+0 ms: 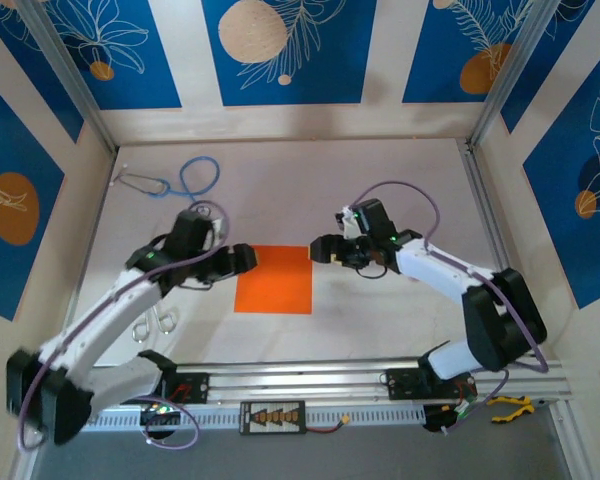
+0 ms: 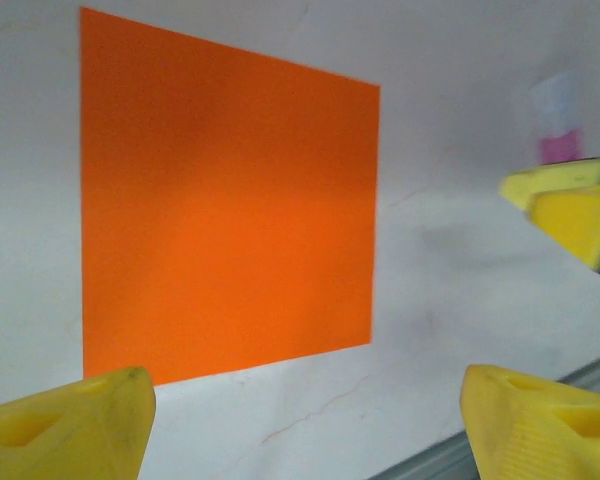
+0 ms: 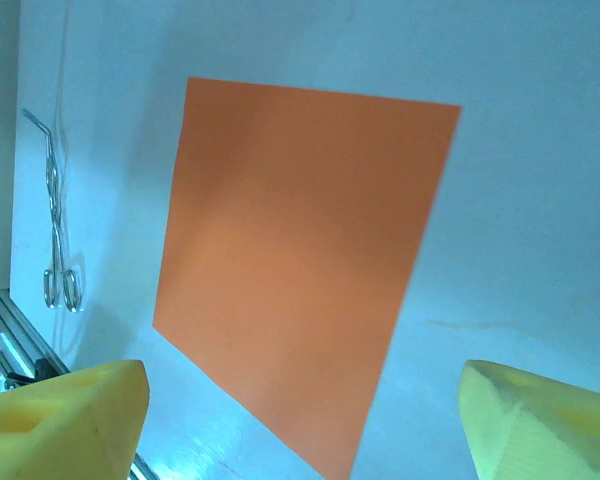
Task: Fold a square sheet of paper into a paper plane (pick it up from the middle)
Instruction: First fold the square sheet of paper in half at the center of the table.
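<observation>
top external view: at the near edge a metal rail [image 1: 310,378] carries both arm bases, and a yellow-handled tool [image 1: 510,407] lies by its right end. just beyond the rail, on the left, a pair of metal forceps [image 1: 156,322] lies flat on the white surface [image 1: 365,322]. the square sheet of paper [image 1: 273,279] lies flat and unfolded near the middle of the surface, between the two arms. the left claw [image 1: 248,258] sits at the sheet's left edge near its far corner, pointing right. the right claw [image 1: 317,250] sits just beside the far right corner, pointing left. whether either tip touches the paper cannot be told from above. left wrist view: the yellow fingers [image 2: 65,425] stand well apart with nothing between them. the sheet lies ahead on the surface, and the other claw's yellow tips show beyond it at right, near a small pink thing [image 2: 561,146]. right wrist view: its fingers [image 3: 65,420] likewise stand well apart with nothing gripped, above the sheet. farthest back, at the left rear, a blue stethoscope [image 1: 196,177] lies loose on the surface.
</observation>
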Robot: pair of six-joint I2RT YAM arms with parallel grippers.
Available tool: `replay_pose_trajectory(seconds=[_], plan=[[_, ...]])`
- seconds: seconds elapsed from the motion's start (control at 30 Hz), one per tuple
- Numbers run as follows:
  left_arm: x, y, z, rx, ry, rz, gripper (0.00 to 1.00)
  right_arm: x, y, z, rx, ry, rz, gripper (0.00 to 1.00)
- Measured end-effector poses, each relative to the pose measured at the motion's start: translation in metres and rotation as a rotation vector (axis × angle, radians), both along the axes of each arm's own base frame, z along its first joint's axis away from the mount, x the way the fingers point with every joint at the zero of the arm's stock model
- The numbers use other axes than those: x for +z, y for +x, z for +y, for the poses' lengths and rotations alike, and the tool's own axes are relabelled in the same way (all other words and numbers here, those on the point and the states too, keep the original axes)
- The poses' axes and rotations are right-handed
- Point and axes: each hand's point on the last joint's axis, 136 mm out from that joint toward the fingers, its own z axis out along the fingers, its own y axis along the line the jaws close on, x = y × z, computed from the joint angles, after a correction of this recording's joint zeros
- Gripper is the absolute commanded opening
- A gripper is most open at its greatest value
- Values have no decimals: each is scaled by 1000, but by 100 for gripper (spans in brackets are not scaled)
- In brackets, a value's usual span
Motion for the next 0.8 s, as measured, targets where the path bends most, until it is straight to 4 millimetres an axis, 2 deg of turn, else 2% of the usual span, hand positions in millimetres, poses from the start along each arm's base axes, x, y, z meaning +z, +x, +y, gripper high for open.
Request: replay_pose_trajectory(seconds=[0.13,0.23,0.33,0.53,0.8], plan=[[-37,9,-31,-90,211,102,80,-2,-14,-14,-50,6,6,88],[-66,16,-47,-137,334,171,81,-3,-21,-23,-79,11,5,90],[-87,19,-57,-165,404,218,81,0,-25,-28,-94,21,-7,91],[-107,23,-64,-184,457,271,84,-2,-28,-32,-98,17,-2,90],[-124,27,-61,-165,505,301,86,-4,-30,-34,-100,14,14,91]])
